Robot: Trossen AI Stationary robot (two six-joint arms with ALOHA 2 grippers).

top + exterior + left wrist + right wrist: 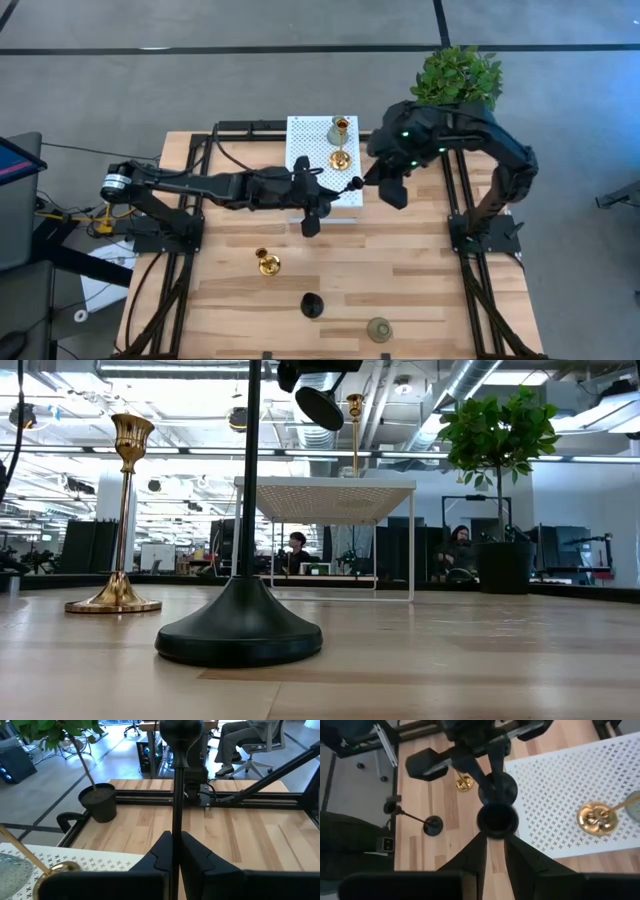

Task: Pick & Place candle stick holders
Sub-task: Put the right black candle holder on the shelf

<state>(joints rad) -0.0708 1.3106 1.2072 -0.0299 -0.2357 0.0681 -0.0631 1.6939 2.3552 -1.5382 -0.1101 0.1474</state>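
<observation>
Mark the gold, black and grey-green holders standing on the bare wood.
gold holder [267, 264], high view, on its round base.
black holder [312, 305], high view, on its base.
grey-green holder [378, 328], high view, on its base.

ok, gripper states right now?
Left gripper: shut on the black candle holder, on its stem.
Right gripper: at the holder's cup end; cannot be told.

Both pincers [313, 192] [372, 180] closed, mid-table.
</observation>
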